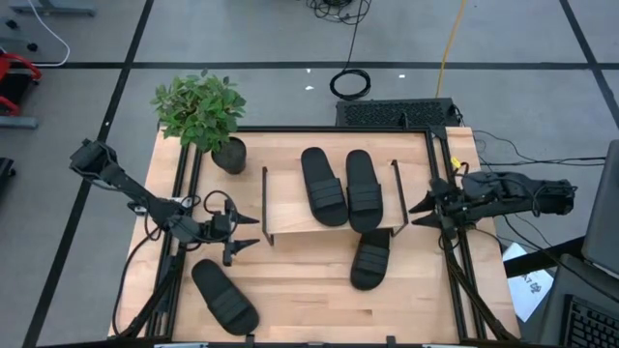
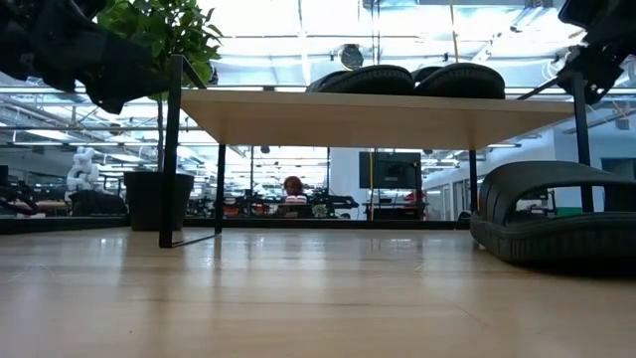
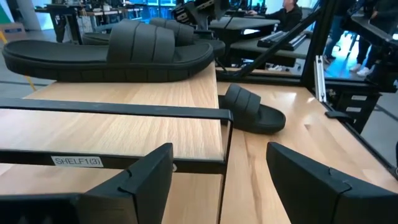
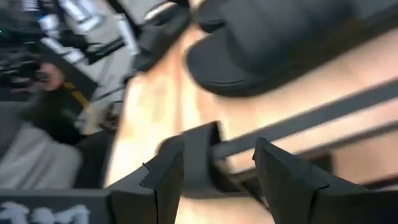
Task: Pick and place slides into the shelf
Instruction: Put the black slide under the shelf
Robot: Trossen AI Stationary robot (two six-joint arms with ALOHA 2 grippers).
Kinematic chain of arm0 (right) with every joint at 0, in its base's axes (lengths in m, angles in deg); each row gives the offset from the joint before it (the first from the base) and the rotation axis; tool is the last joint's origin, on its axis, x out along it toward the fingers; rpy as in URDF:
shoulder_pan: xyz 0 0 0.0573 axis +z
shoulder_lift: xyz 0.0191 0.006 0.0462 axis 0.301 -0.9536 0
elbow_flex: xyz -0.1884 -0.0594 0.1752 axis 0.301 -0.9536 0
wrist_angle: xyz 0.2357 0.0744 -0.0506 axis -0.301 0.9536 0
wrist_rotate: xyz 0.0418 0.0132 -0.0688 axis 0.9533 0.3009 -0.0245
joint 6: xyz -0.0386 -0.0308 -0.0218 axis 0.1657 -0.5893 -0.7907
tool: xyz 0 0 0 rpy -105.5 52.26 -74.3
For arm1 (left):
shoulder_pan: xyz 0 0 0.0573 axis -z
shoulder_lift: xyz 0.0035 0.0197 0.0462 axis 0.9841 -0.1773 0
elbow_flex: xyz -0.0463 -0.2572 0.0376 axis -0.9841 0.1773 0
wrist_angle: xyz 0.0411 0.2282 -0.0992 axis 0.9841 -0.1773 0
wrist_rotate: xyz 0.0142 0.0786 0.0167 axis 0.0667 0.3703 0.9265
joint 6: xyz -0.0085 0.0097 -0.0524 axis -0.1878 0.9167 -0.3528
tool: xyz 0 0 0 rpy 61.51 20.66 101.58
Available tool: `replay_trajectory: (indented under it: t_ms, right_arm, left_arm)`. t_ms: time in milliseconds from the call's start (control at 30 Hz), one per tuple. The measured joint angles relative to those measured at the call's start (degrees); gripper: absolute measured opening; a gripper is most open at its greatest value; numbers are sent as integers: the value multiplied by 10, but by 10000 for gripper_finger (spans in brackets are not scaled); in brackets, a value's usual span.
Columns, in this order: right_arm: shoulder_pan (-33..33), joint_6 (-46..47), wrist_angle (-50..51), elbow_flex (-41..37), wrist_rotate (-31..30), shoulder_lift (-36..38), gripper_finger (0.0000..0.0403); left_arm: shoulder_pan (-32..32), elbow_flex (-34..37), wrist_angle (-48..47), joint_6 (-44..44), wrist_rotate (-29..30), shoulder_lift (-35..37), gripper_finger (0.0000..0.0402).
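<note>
A lone slide [image 1: 224, 296] lies on the table [image 1: 300, 290] nearest the front edge, well left of the shelf [image 1: 290, 217]; another slide [image 1: 370, 257] rests half under the shelf's right front corner; the left gripper [image 1: 242, 233] hangs empty, fingers spread, just off the shelf's left end; the right gripper [image 1: 419, 207], also spread and empty, sits at its right end; two slides [image 1: 323, 186] lie side by side on top; a potted plant [image 1: 203, 114] stands beyond the shelf's far left corner.

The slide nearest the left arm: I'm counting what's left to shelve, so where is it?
In the high view that slide lies on the tabletop's front left, apart from the shelf, just in front of the open left pincer.
</note>
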Motion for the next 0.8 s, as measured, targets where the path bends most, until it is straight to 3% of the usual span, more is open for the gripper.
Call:
replay_trajectory:
  t_ms: [200,333,567,800]
  right_arm:
    - [0,-2,-44,-15,68,1,183]
    - [0,13,-51,-34,73,1,183]
    - [0,42,-198,-108,142,1,183]
    - [0,36,-234,-136,153,1,183]
  left_arm:
    - [-5,0,-2,3,0,0,264]
    - [-15,0,-2,-7,0,0,264]
    - [-34,0,-19,-22,-10,0,260]
    - [-58,0,-24,-33,-42,0,262]
